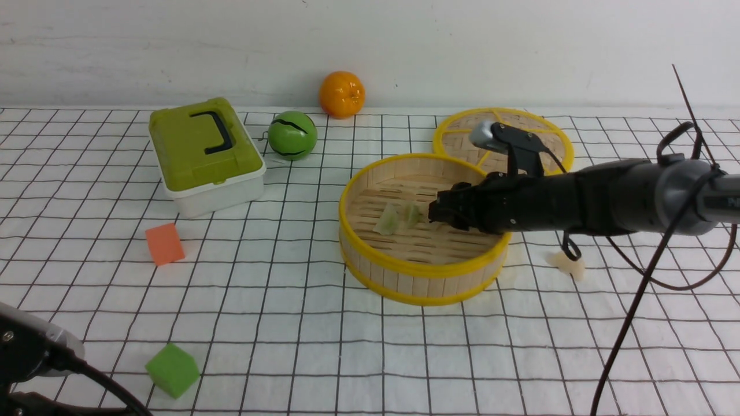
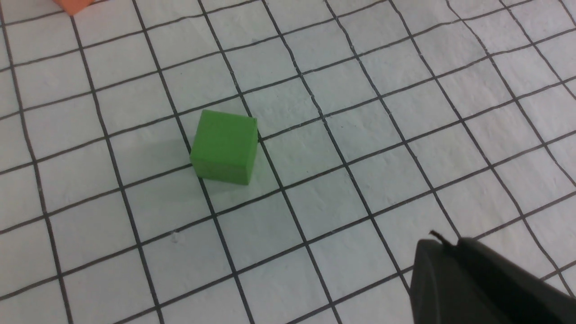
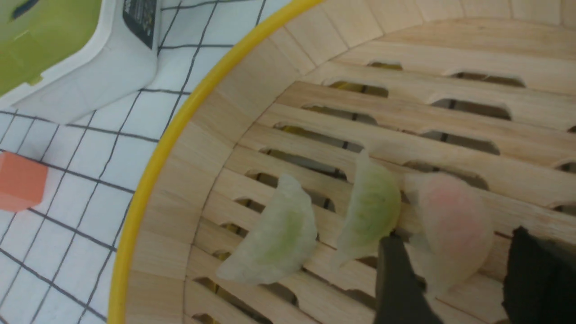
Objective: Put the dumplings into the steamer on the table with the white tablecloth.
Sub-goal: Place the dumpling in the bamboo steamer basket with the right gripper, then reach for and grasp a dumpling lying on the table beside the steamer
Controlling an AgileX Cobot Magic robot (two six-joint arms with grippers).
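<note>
The steamer (image 1: 416, 271) stands right of centre on the white tablecloth (image 1: 289, 323); its rim also shows in the right wrist view (image 3: 148, 180). Two pale green dumplings (image 1: 387, 219) (image 1: 411, 214) lie on its slotted floor, also seen in the right wrist view (image 3: 274, 234) (image 3: 371, 211). A pink dumpling (image 3: 450, 220) lies beside them between my right gripper's spread fingers (image 3: 391, 270). My right gripper (image 1: 433, 211) (image 3: 454, 235) is open inside the steamer. Another pale dumpling (image 1: 568, 263) lies on the cloth right of the steamer. My left gripper (image 2: 443, 245) is shut and empty above the cloth.
The flat woven lid (image 1: 462, 124) lies behind the steamer. A green lidded box (image 1: 202, 150), a green ball (image 1: 292, 136) and an orange (image 1: 342, 94) stand at the back. An orange cube (image 1: 165, 244) and a green cube (image 1: 172, 370) (image 2: 223, 147) lie at the left.
</note>
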